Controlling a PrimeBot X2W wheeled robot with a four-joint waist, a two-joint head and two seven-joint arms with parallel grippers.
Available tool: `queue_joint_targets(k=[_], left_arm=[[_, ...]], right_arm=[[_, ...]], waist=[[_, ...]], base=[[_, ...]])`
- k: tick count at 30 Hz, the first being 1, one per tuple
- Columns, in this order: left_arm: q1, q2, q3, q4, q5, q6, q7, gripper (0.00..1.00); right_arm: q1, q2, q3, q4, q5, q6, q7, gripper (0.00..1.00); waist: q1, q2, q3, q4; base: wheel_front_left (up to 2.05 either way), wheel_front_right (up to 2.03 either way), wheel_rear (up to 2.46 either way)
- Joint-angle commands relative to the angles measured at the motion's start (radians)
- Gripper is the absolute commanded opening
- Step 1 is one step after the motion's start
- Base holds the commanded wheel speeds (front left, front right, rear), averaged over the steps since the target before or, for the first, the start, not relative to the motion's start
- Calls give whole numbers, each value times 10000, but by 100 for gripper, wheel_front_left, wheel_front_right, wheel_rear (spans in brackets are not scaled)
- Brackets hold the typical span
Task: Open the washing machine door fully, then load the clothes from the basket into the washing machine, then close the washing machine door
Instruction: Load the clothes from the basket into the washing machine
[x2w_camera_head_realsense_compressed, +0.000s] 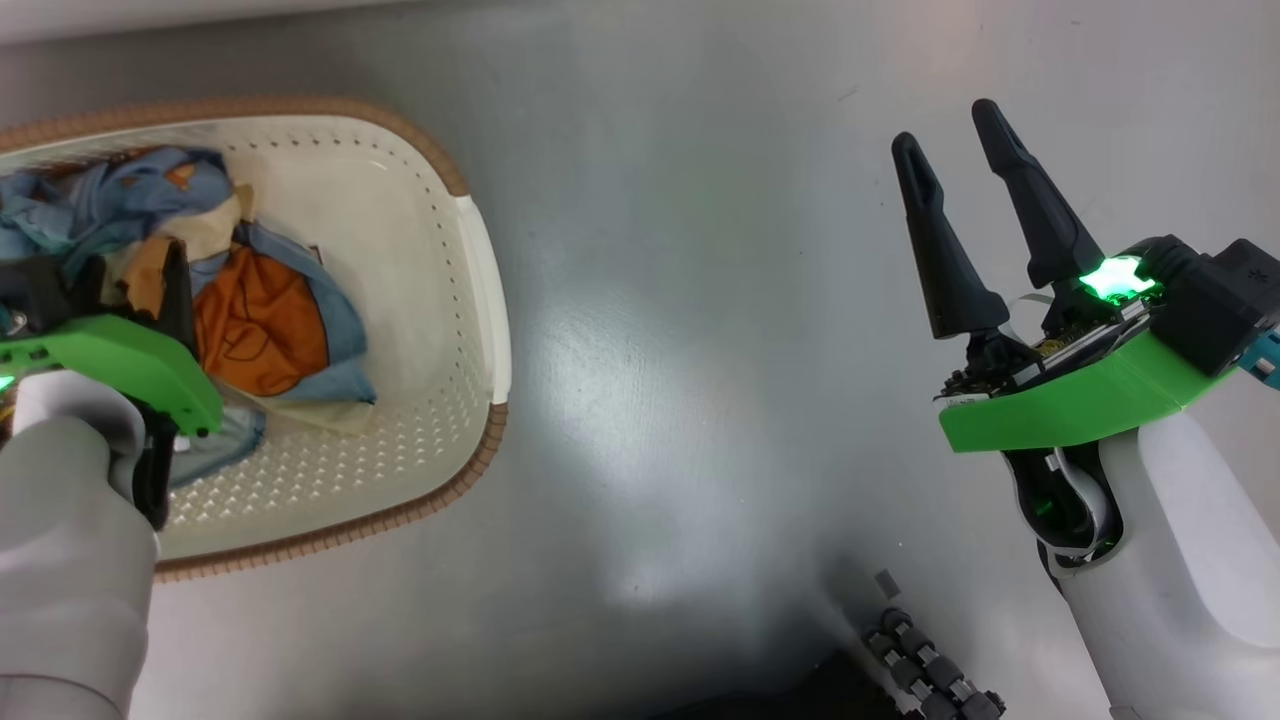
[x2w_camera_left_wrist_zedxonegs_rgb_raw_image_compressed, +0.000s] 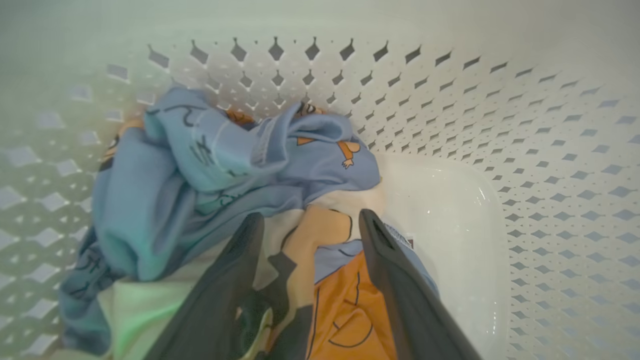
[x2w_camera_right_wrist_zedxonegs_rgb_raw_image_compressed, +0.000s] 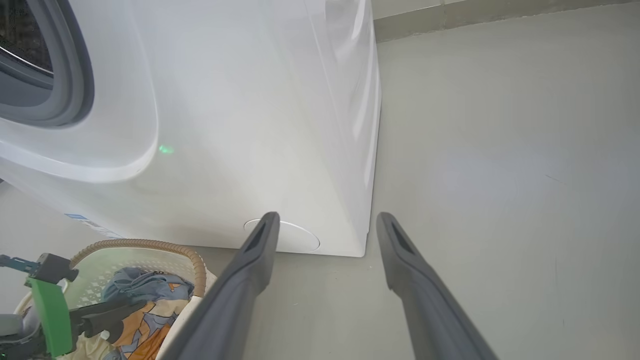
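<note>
The cream basket (x2w_camera_head_realsense_compressed: 480, 300) with a brown woven rim stands on the floor at the left. In it lie the clothes (x2w_camera_head_realsense_compressed: 265, 325), blue fabric with orange-brown bear prints and a cream piece. My left gripper (x2w_camera_left_wrist_zedxonegs_rgb_raw_image_compressed: 311, 220) reaches down into the basket, open, its fingers straddling a fold of the clothes (x2w_camera_left_wrist_zedxonegs_rgb_raw_image_compressed: 225, 160) without closing on it. My right gripper (x2w_camera_head_realsense_compressed: 945, 125) hangs open over bare floor, nothing between its fingers. The white washing machine (x2w_camera_right_wrist_zedxonegs_rgb_raw_image_compressed: 240, 125) shows its grey gasket (x2w_camera_right_wrist_zedxonegs_rgb_raw_image_compressed: 70, 65) around an open mouth. The washing machine door is out of view.
The basket (x2w_camera_right_wrist_zedxonegs_rgb_raw_image_compressed: 150, 246) stands close in front of the machine's lower front, near a blue sticker (x2w_camera_right_wrist_zedxonegs_rgb_raw_image_compressed: 82, 220). Grey floor (x2w_camera_head_realsense_compressed: 700, 350) stretches between basket and right arm. A dark ribbed part of my base (x2w_camera_head_realsense_compressed: 930, 670) shows at the bottom. A skirting (x2w_camera_right_wrist_zedxonegs_rgb_raw_image_compressed: 450, 15) runs behind the machine.
</note>
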Motion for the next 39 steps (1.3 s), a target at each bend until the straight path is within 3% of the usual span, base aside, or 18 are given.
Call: queue_joint_targets(k=[1,25,27,28,29,39], left_arm=[[90,450,106,95,-141,-30,28,100],[-392,594,-714,617,-812,-30,1088,100],[-417,597,-766,630,-870,-30,1138,42],[-428,617,-793,634,-907,-30,1161,26],[-438,630,-821,637,-942,-30,1177,0],[-376,647,-1111,657,-1286,-30,1163,0]], right_arm=[[244,-6,153,-253,-73,16,-46,100],[233,29,168,-306,-99,16,-46,100],[230,27,165,-300,-96,16,-46,100],[227,28,164,-297,-94,16,-46,100],[223,29,163,-295,-92,16,-46,100],[167,70,180,-220,-99,16,-46,100]], waist=[[0,0,132,-56],[0,0,554,-173],[0,0,573,-168],[0,0,582,-168],[0,0,588,-168],[0,0,426,-153]], base=[[0,0,0],[0,0,0],[0,0,0],[0,0,0],[0,0,0],[0,0,0]])
